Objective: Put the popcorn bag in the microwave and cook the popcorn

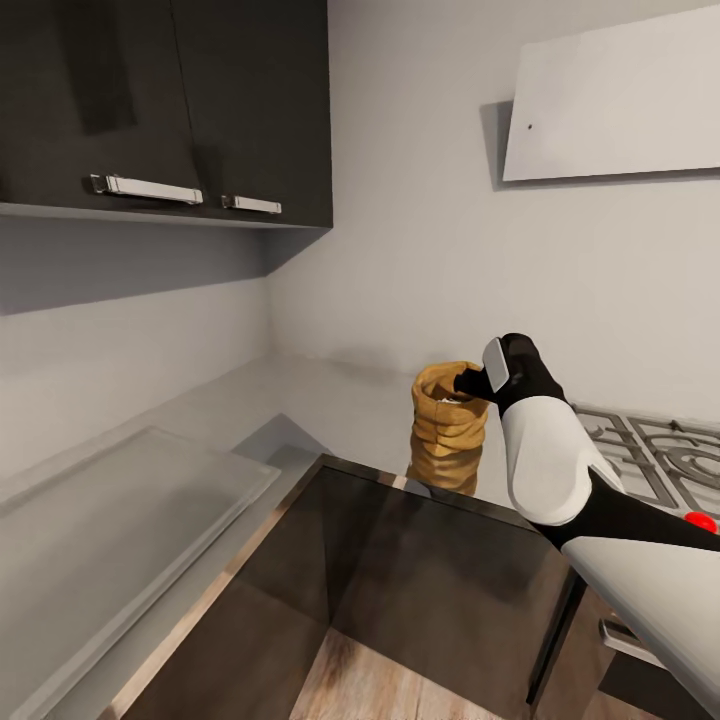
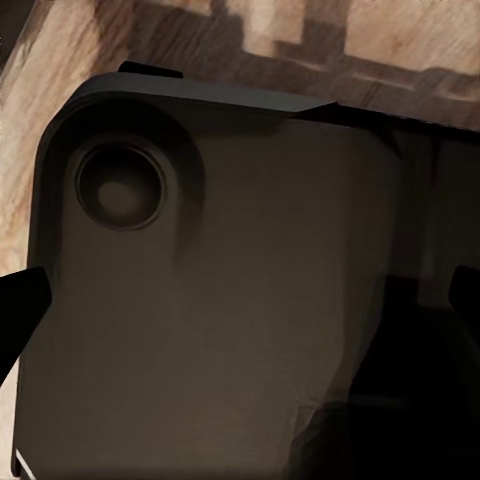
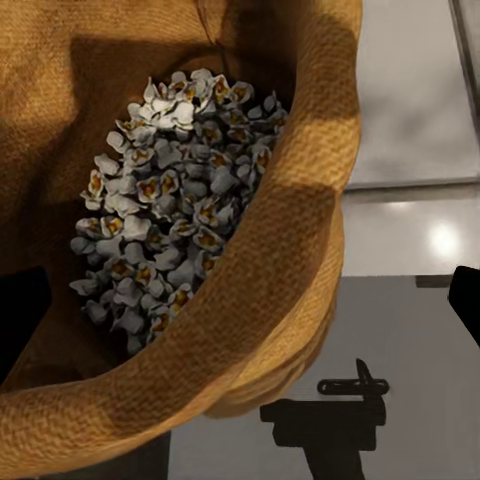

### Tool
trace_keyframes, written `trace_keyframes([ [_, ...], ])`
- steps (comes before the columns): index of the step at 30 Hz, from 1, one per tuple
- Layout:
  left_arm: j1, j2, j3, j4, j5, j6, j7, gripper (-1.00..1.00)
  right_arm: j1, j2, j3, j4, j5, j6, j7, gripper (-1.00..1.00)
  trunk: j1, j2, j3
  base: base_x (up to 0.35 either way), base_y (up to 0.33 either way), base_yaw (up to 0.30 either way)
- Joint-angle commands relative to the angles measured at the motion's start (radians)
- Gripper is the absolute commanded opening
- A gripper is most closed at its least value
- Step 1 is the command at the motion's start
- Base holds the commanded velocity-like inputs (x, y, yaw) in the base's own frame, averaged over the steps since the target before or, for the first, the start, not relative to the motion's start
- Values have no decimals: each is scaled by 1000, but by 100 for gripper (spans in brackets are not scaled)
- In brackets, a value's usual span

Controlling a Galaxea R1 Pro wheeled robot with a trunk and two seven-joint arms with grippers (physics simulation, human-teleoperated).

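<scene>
Right gripper [image 1: 468, 384] at bag [image 1: 447, 428] mouth, fingers [image 3: 22, 320] spread wide, straddling rolled rim. Bag upright on countertop [image 1: 330, 400] just below gripper, popcorn [image 3: 170, 200] inside. Left gripper [image 2: 240, 300] spread, over dark panel.

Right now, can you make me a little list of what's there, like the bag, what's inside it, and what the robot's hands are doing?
bag: tan popcorn bag standing upright on the grey countertop, mouth open
inside the bag: a heap of pale popcorn pieces
right gripper: at the bag's rolled rim, fingers spread either side of it in the wrist view
left gripper: only dark fingertips at the picture's edges, over a dark rounded shape; open or shut is unclear
nearby: steel gas hob beside the bag, dark wall cabinets above
</scene>
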Motion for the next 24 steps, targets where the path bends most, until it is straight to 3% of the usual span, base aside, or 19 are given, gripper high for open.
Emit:
trace_keyframes([
  [1,0,0,1,-1,7,-2,-2,100,-1,1,-6,-2,3,2,0,100,0,-1,-1,0,0,0],
  [15,0,0,1,-1,7,-2,-2,100,-1,3,-5,-14,8,7,-35,100,0,-1,-1,0,0,52],
  [17,0,0,1,-1,7,-2,-2,100,-1,3,-6,-15,8,5,-68,100,0,-1,-1,0,0,2],
  [20,0,0,1,-1,7,-2,-2,100,-1,3,-11,-16,-1,-53,-179,100,0,-1,-1,0,0,0],
  [24,0,0,1,-1,7,-2,-2,100,-1,3,-12,-15,-56,-87,-234,100,0,-1,-1,0,0,0],
])
